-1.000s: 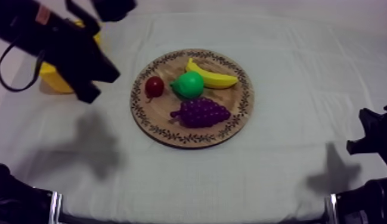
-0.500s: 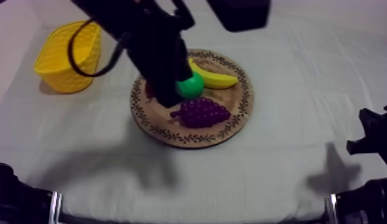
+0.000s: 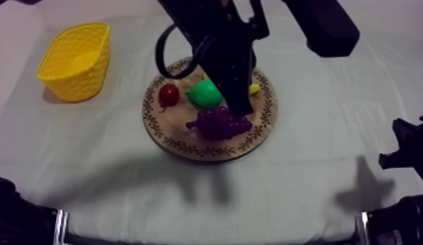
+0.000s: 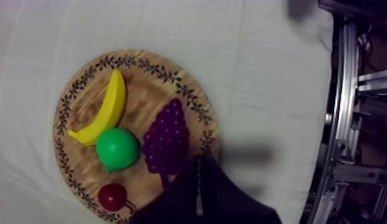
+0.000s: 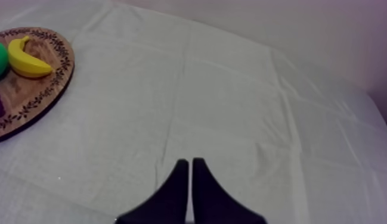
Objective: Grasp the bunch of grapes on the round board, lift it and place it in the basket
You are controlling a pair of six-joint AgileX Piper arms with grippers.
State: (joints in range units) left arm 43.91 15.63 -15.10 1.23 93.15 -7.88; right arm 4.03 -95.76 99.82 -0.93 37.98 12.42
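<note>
- Count: one wooden board (image 3: 160,130), one yellow basket (image 3: 73,62), four toy fruit, two grippers.
- Fruit, all on the board: one banana (image 4: 106,110), one pear (image 4: 117,149), one bunch of grapes (image 4: 167,138), one small red fruit (image 4: 112,195).
- Grapes: on the board's near half in the top view, just beside the pear. They are well apart from the basket, which stands at my left side of the table.
- Left gripper (image 4: 200,164): fingers pressed together into a narrow wedge, gripping nothing. The tip is over the board, just beside the grapes.
- Right gripper (image 5: 189,162): same narrow wedge, nothing held, over bare cloth (image 5: 231,107), well apart from the board.
- Hidden, top view: my left arm (image 3: 227,45) lies across the board's far half and covers most of the banana; just a bit of yellow shows on each side of it. Part of the far rim is covered too.
- Hard to read, top view: the arm's tip overlaps the grapes' far edge. It is well above them, not touching.
- Cut off, right wrist view: the board runs out of frame. The banana is whole there; pear and grapes are slivers.
- Right arm (image 3: 409,153) in the top view: a dark shape at the table's edge, detail not readable.
- Left wrist view: metal frame rails (image 4: 350,119) beside the table.
</note>
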